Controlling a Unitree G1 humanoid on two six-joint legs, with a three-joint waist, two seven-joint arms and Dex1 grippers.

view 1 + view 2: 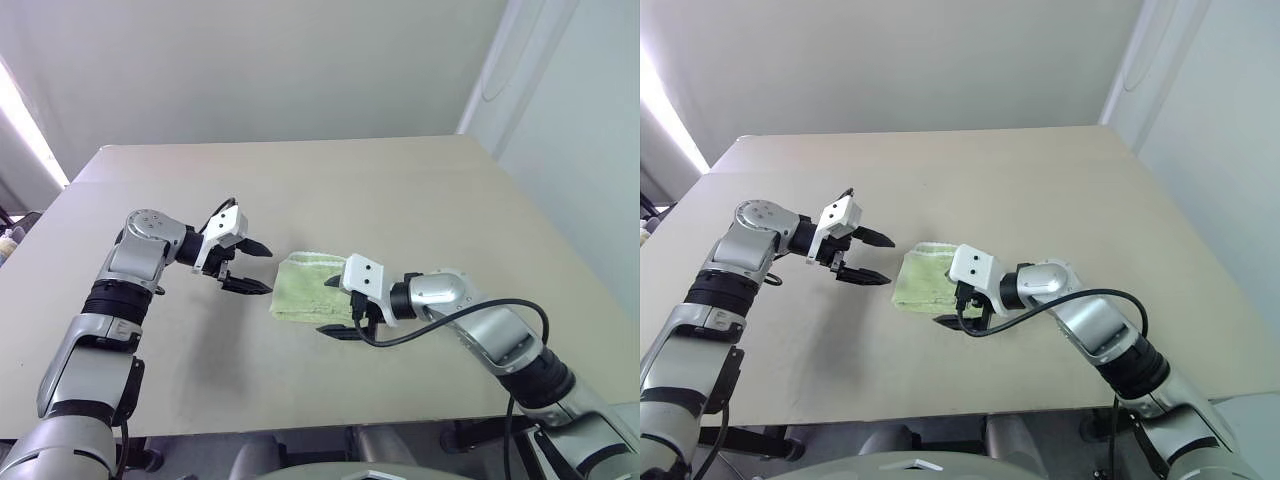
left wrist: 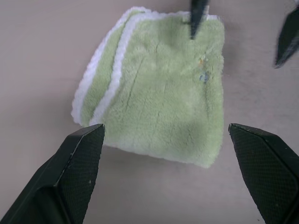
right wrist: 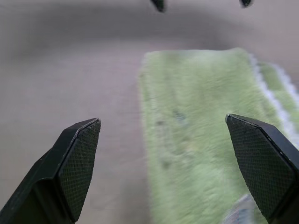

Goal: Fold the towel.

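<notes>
The towel [image 1: 303, 286] lies folded into a small light green pad on the tan table [image 1: 400, 190], its white stitched edges layered along one side [image 2: 110, 88]. A small dark mark [image 2: 202, 77] shows on its top face. My left gripper [image 1: 266, 270] hovers open just left of the towel, its fingers pointing at it and nothing between them. My right gripper [image 1: 327, 306] is open as well, held low over the towel's near right edge and empty. The left wrist view has the towel [image 2: 163, 102] ahead between the open fingers, with the right gripper's fingertips [image 2: 198, 14] beyond it.
The table's front edge [image 1: 300, 425] runs close below both arms. A black cable [image 1: 450, 320] loops from my right wrist. A pale wall stands behind the table's far edge and another to its right.
</notes>
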